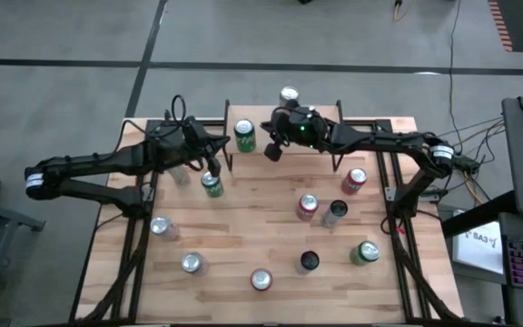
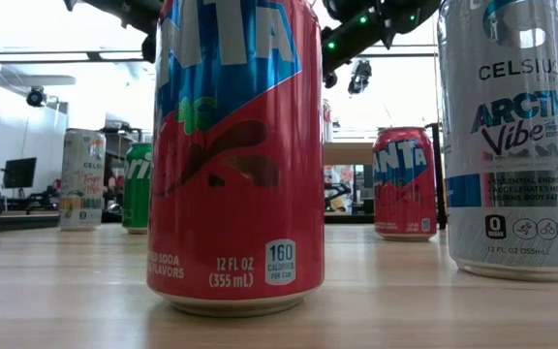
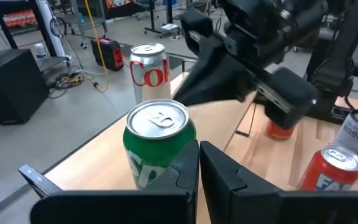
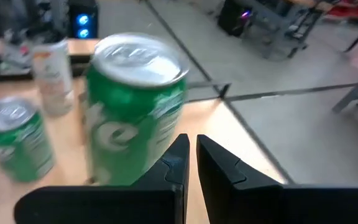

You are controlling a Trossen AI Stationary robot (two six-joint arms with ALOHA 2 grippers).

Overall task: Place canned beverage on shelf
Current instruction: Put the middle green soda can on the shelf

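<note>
High view: green can (image 1: pixel 243 136) upright on shelf (image 1: pixel 260 113); right hand (image 1: pixel 273 150) clenched, empty, just beside it; left hand (image 1: pixel 212 170) clenched, empty, near.
Left wrist view: same can close ahead.
Right wrist view: likewise; any sideways swing risks toppling it off.

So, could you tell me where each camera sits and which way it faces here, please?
High view: overhead, slanting down on the table; both arms show, with the left gripper and right gripper shut.
Low view: at tabletop height, looking across at a red Fanta can; arm parts overhead.
Left wrist view: past shut fingers at a green can, the right arm beyond.
Right wrist view: past shut fingers at a green can on the shelf.
Shared: both wrist views show green cans.
</note>
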